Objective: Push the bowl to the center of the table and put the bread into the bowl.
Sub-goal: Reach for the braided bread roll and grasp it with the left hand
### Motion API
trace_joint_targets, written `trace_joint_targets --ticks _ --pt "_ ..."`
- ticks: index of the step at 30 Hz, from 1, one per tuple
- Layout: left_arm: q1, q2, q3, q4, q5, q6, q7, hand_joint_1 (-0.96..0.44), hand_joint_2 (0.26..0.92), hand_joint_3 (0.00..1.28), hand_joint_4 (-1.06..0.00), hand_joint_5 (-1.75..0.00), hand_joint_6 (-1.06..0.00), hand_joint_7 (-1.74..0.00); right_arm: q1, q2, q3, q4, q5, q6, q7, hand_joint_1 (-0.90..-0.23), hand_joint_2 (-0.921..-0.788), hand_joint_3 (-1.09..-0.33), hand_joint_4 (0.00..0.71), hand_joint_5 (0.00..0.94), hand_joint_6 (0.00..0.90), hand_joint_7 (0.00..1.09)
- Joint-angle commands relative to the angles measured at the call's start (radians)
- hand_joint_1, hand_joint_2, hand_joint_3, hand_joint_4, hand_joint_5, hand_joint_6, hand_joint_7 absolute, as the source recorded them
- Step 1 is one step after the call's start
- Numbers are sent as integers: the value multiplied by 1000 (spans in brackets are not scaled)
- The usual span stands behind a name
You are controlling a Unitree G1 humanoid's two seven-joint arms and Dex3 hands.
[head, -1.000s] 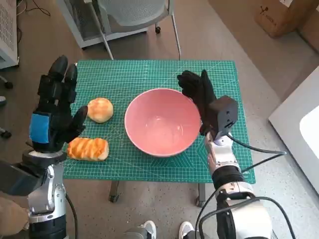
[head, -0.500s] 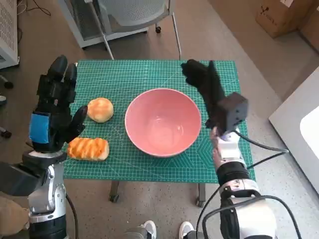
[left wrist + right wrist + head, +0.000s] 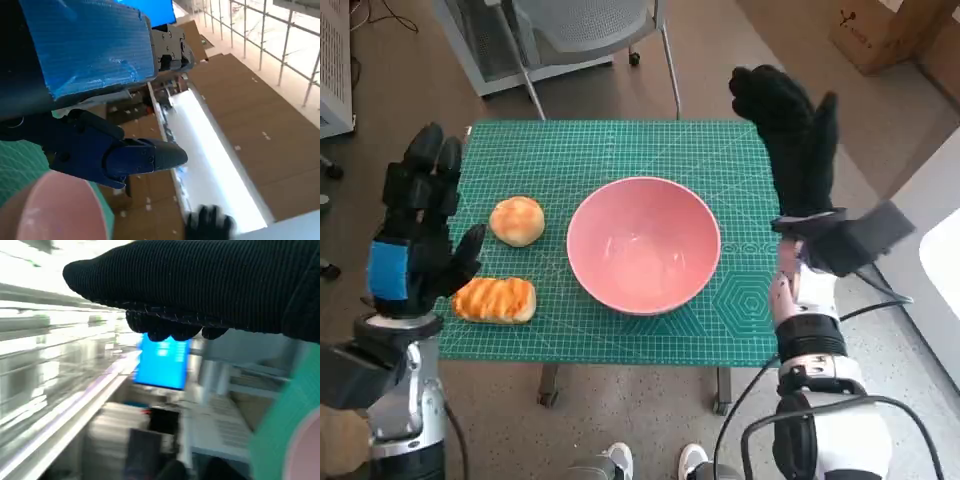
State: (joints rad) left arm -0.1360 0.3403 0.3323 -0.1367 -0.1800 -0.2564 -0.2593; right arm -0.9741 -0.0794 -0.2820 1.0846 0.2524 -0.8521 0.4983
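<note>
On the green table (image 3: 620, 150), the bowl (image 3: 643, 243) sits at seven o'clock of the raised, empty, open-fingered right hand (image 3: 790, 140), apart.

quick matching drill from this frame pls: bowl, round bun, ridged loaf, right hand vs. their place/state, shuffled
Column one:
1. pink bowl
2. round bun
3. ridged loaf
4. right hand

Column two:
A. raised by the table's far right corner, holding nothing
B. near the mat's left front edge
C. middle of the green mat, empty
D. just left of the bowl, behind the loaf

Pairs: 1-C, 2-D, 3-B, 4-A
</note>
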Motion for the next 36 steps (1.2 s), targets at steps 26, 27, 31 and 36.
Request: trace_joint_targets --ticks 26,27,31,36 --pt "198 447 -152 -611 596 809 -333 -132 675 3 -162 -1 -277 -77 13 -37 17 -14 21 17 50 -645 -921 -582 281 6 345 98" --pt "192 454 -163 -608 601 822 -343 -111 673 3 -158 -1 -279 -66 13 -36 18 -14 20 18 51 -648 -921 -582 281 6 346 98" --pt "163 472 -207 -590 623 863 -366 -60 675 4 -144 0 -277 -38 10 -35 19 -14 22 25 59 -653 -921 -580 282 5 351 96" --pt "97 472 -302 -520 671 913 -372 -31 685 6 -124 0 -279 -13 4 -33 13 -9 35 33 79 -651 -921 -580 281 3 355 89"
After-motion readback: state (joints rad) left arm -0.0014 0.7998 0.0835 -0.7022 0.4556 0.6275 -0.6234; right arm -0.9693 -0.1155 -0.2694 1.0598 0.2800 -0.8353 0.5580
